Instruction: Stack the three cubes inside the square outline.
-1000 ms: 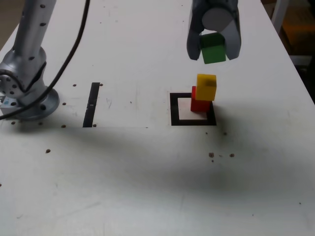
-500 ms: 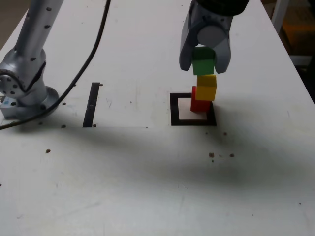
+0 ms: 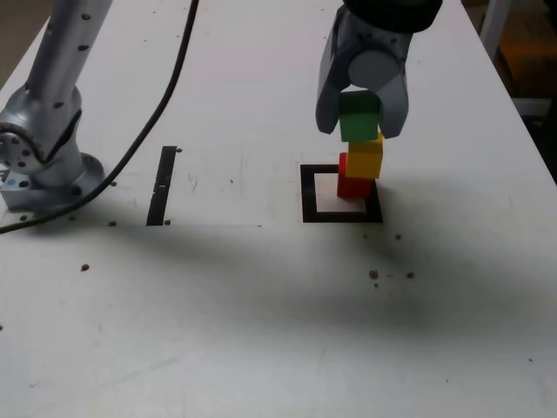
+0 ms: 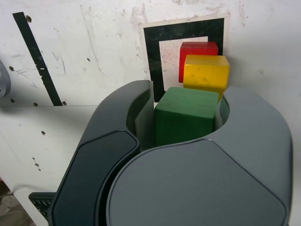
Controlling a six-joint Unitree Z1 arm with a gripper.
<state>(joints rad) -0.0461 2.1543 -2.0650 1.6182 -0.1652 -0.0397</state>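
Green cube [image 3: 359, 120] gripped — not yet atop yellow cube [image 3: 365, 158].

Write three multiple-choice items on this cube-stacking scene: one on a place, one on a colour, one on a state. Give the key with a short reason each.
1. Where does the red cube sit?
A. inside the square outline, at its side on the exterior view's right
B. on the black strip
C. beside the arm's base

2. What colour is the cube directly on the red one?
A. green
B. blue
C. yellow

3. What is the gripper doing?
A. hanging open and empty
B. shut on the green cube
C. gripping the red cube

Key: 1 A, the red cube stands within the frame; 2 C, the yellow cube rests on red; 3 B, the jaws clamp the green cube's sides.
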